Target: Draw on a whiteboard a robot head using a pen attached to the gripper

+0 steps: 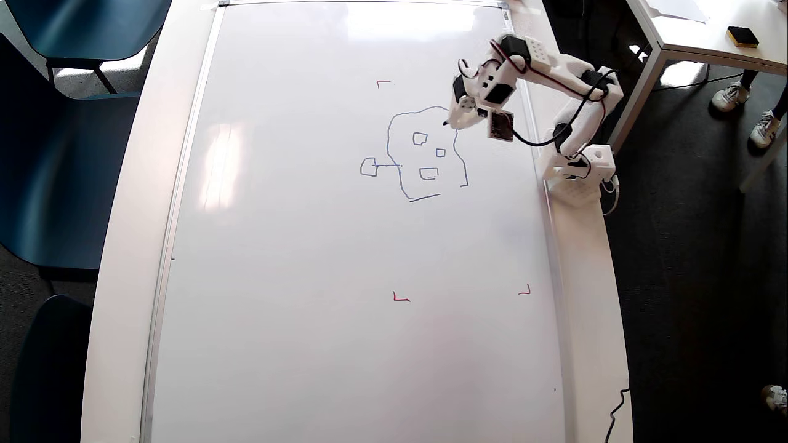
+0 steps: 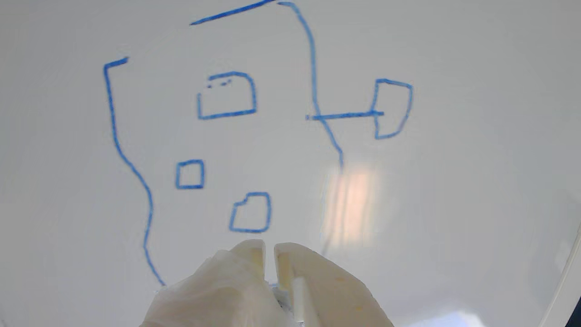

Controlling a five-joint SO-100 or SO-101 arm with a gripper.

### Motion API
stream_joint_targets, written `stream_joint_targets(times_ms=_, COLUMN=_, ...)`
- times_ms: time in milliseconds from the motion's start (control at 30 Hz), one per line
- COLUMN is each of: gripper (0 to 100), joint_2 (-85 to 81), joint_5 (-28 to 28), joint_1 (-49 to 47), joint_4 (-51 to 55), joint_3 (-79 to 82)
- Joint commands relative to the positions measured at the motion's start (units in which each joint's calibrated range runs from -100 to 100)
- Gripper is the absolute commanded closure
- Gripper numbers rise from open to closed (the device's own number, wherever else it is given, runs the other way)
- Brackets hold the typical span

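Overhead view: on the far left, dark blue chairs [image 1: 74, 154] stand beside the long white table [image 1: 132, 246]. The whiteboard [image 1: 308, 277] lies flat on that table and covers most of it, its thin silver frame running along the left edge. A bright window glare sits on its upper left part. Red corner marks [image 1: 401, 298] show on the board above and below the drawing.

The robot head [image 1: 425, 154] sits in the upper right part of the board: a wobbly blue outline with three small squares inside, and on its left a short line ending in a fourth square. The bottom of the outline has gaps at its corners.

Just right of the outline's top, the pen [image 1: 446, 123] points its dark tip at the board, at or just beside the drawn line. The gripper [image 1: 458, 117] carries it, white fingers angled down and leftward. The arm's base stands on the table's right edge, off the board. Further right, a second white table [image 1: 708, 37] holds a yellow and black sponge [image 1: 742, 37], and shoes show on the dark floor.

In the wrist view the drawing appears upside down, side square at right. The two pale fingers [image 2: 317, 281] rise from the bottom edge, drawn together with only a thin slit between them; what they grip is not visible here.
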Motion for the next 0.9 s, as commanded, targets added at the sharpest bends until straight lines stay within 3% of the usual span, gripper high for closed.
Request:
stream_joint_targets(times_ms=0, gripper=99, joint_2=-16.76, joint_5=1.18, joint_1=-0.08, joint_4=-3.02, joint_3=17.77)
stream_joint_targets(times_ms=200, gripper=99, joint_2=-31.27, joint_5=1.23, joint_1=-3.03, joint_4=-2.58, joint_3=30.03)
stream_joint_targets(times_ms=367, gripper=99, joint_2=-37.73, joint_5=1.23, joint_1=-5.01, joint_4=-2.67, joint_3=31.21)
stream_joint_targets(times_ms=867, gripper=99, joint_2=-70.6, joint_5=1.23, joint_1=-4.43, joint_4=-6.32, joint_3=56.26)
